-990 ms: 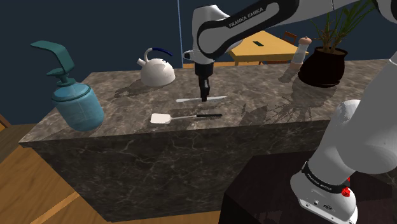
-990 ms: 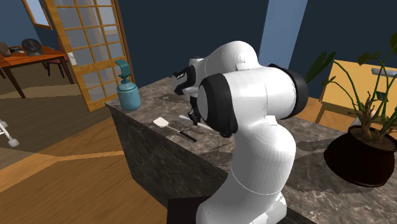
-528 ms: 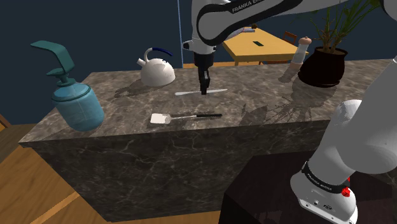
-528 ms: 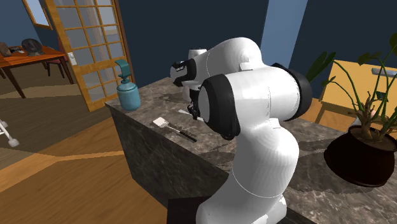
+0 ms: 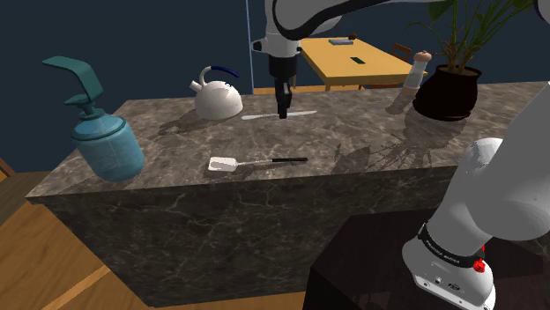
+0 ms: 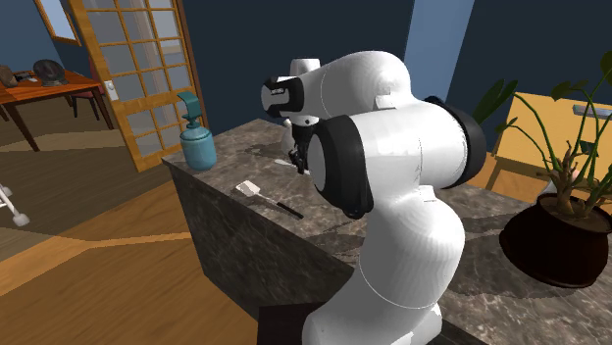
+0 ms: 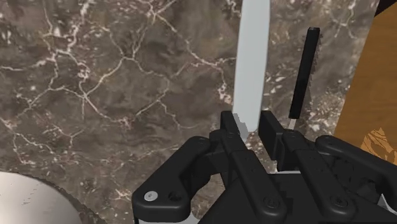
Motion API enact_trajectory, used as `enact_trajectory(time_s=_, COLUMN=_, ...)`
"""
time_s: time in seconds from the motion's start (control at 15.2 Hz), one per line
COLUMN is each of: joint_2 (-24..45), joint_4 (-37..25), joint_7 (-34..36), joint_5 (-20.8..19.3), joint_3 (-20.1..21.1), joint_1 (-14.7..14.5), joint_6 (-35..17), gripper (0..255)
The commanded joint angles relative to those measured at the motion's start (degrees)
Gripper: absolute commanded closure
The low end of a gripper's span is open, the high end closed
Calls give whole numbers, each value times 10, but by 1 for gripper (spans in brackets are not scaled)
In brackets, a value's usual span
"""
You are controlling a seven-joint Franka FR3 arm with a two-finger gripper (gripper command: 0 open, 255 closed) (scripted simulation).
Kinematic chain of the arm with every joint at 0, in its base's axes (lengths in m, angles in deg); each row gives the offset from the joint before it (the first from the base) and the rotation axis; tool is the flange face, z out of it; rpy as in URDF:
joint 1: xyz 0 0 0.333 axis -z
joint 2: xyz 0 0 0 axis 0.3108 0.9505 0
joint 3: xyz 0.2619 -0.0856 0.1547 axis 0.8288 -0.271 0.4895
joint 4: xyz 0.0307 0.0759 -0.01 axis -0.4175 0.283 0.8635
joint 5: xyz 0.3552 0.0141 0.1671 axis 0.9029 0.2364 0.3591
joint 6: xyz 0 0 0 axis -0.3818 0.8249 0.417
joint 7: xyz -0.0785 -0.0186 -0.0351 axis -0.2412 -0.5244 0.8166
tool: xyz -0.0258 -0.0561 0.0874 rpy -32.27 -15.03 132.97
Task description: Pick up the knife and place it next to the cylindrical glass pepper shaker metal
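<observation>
My black gripper (image 5: 282, 113) hangs above the dark marble counter (image 5: 370, 145), shut on the middle of a plain grey knife (image 5: 302, 114). The knife lies level, off the surface, its shadow below it. In the wrist view both fingers clasp the grey blade (image 7: 252, 57) near its base, at the gripper (image 7: 251, 127). The pepper shaker (image 5: 415, 74), a small pale cylinder with a reddish top, stands far off toward the shoulder view's right, beside the plant pot.
A white kettle (image 5: 218, 95) stands just beside the gripper. A white spatula with a black handle (image 5: 256, 162) lies nearer the front edge. A teal soap dispenser (image 5: 104, 132) sits at the counter's left end. A dark plant pot (image 5: 447, 92) stands at the right.
The gripper has risen with the knife clasped in it, lifting it off the counter. Spatula, kettle and dispenser have stayed put.
</observation>
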Motion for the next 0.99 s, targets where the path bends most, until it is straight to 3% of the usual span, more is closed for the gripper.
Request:
enact_trajectory(time_s=0.0, joint_2=-1, joint_4=-14, joint_7=0, joint_5=0, joint_3=0, joint_1=0, joint_6=15, gripper=255)
enact_trajectory(time_s=0.92, joint_2=3, joint_4=-126, joint_7=2, joint_5=0, joint_3=0, joint_1=0, joint_6=123, gripper=255)
